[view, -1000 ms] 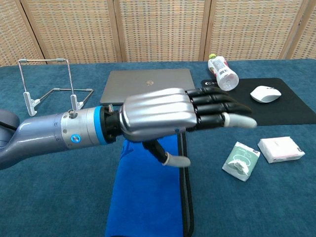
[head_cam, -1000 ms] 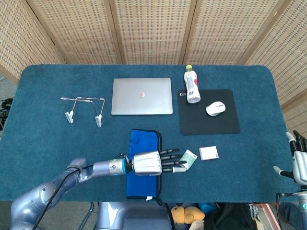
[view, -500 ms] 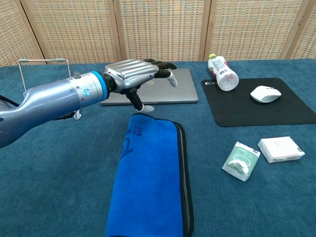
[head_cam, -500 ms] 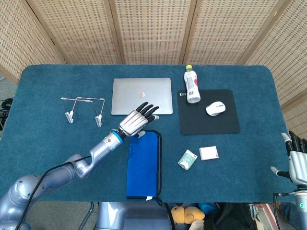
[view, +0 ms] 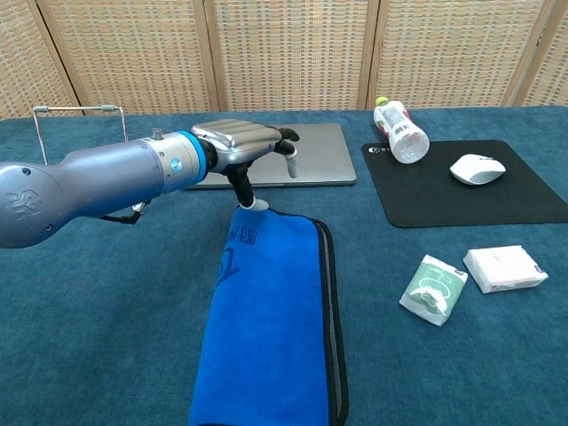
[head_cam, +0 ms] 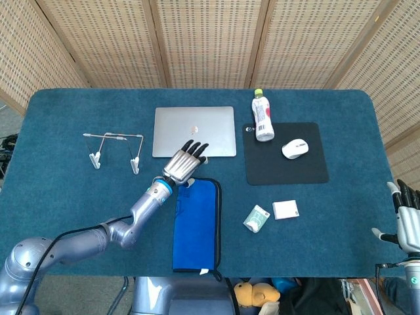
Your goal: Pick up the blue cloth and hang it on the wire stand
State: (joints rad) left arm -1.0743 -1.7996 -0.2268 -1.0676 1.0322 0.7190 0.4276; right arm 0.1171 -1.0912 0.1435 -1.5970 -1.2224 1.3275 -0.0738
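Blue carpet table (head_cam: 59, 197): left hand (head_cam: 184, 164) hovers with spread, empty fingers just above blue cloth (head_cam: 197, 223)'s far edge, probably preparing to pinch it.

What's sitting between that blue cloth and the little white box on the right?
A small green-and-white packet lies between the blue cloth and the white box, apart from both, with bare table around it. The head view shows this best.
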